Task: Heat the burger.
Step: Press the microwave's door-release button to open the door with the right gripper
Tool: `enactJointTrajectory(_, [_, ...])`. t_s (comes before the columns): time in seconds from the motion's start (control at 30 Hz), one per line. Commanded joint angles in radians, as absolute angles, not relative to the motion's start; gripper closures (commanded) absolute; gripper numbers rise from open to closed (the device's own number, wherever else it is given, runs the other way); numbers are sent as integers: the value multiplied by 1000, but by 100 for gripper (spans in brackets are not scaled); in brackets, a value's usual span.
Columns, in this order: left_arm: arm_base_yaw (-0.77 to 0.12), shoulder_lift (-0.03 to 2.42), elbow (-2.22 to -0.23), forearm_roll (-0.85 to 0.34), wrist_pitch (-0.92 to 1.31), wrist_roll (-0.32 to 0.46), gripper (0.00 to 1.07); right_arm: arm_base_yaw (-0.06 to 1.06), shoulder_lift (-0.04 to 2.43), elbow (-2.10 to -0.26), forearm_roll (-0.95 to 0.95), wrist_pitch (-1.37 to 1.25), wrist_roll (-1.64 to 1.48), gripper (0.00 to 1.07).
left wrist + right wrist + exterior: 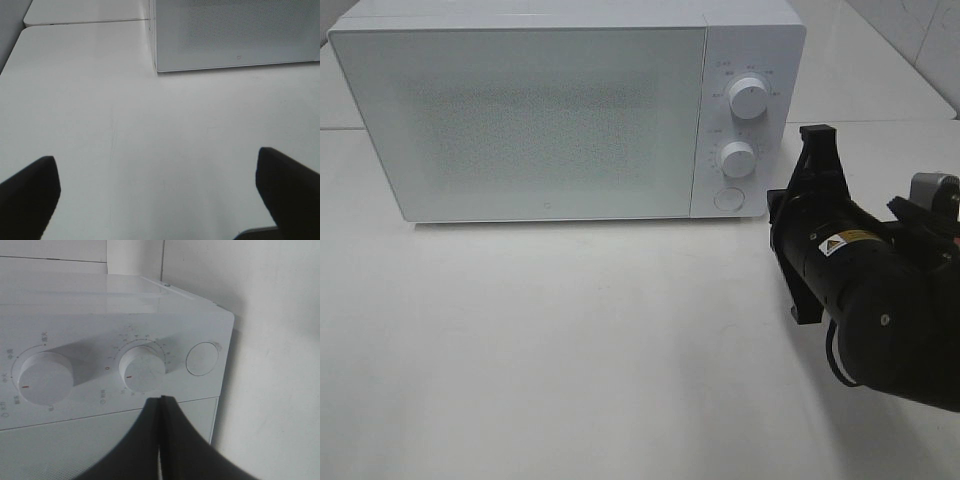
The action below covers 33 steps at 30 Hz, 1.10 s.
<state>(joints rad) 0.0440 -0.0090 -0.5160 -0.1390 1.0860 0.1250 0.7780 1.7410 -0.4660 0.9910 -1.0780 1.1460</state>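
Note:
The burger is out of view. The white microwave [550, 120] stands at the back of the table with its door closed, and its frosted window shows nothing inside. My right gripper [773, 206] is shut with nothing between its fingers. It hovers just right of the control panel, close to the round button [727, 198]. In the right wrist view the closed fingertips [160, 400] point at the panel below the lower dial [142, 370], with the button [202, 359] beside it. My left gripper [160, 200] is wide open and empty above the bare table in front of the microwave [235, 35].
The panel carries an upper dial [748, 98] and a lower dial [738, 158]. The white tabletop [570, 350] spreads in front of the microwave. A tiled wall [920, 40] rises at the back right.

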Motion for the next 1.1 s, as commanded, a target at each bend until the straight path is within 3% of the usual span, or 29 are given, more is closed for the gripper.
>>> enactJointTrajectory(0.03, [39, -28, -517, -147, 1076, 123, 7, 780, 1779, -470, 993, -1081, 1166, 107])
enactJointTrajectory(1.1, [39, -28, -517, -147, 1076, 123, 7, 638, 2062, -756, 905, -950, 1190, 107])
